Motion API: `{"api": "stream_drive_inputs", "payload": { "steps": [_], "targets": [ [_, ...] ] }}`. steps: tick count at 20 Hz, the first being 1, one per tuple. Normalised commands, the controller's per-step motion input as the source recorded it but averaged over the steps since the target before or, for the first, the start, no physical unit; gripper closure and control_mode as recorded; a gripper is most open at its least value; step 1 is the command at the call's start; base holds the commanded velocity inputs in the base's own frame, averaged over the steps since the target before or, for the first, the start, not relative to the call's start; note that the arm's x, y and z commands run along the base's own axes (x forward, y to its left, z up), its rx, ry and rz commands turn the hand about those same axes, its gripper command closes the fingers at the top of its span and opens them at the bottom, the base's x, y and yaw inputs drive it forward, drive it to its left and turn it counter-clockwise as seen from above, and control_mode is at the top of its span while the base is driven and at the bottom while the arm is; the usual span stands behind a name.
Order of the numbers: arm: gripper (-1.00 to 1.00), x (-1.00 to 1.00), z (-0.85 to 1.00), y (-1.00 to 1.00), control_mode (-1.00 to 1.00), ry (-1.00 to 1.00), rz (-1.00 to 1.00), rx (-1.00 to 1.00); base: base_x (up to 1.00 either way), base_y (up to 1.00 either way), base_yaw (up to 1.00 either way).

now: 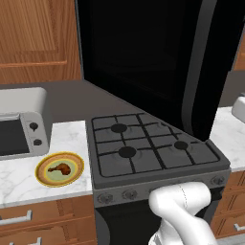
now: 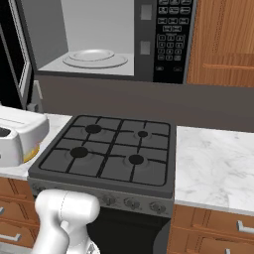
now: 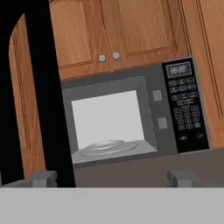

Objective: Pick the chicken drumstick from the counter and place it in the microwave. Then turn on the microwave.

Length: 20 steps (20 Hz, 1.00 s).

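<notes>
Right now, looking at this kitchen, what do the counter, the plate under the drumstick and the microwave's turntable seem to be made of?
The counter looks like polished marble: white with grey veins. The yellow plate under the chicken drumstick seems glazed ceramic, with a smooth rim and a green centre, though plastic is possible. The turntable in the microwave appears to be smooth ceramic or plastic: opaque light grey, with bright edges.

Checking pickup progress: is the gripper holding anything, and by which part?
Nothing: the gripper is open and empty; the drumstick lies on its plate.

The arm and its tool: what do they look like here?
The arm is smooth, glossy white, made of rounded, bulbous segments with a faint seam line; no cables or markings show. In the hand view the tool shows two small, blocky dark grey fingertips.
</notes>
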Motion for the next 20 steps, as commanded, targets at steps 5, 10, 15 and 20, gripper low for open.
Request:
{"api": "stream_drive_inputs", "payload": {
  "steps": [5, 10, 15, 20],
  "targets": [
    [-1.00, 0.21, -0.01, -0.05, -1.00, 0.00, 0.24, 0.00, 0.00, 0.00, 0.00],
    [-1.00, 0.25, -0.05, -0.02, -1.00, 0.00, 0.26, 0.00, 0.00, 0.00, 0.00],
    [-1.00, 0.26, -0.08, 0.00, -1.00, 0.00, 0.25, 0.00, 0.00, 0.00, 0.00],
    [-1.00, 0.18, -0.09, 0.00, -1.00, -0.04, 0.19, 0.00, 0.00, 0.00, 0.00]
  ]
}}
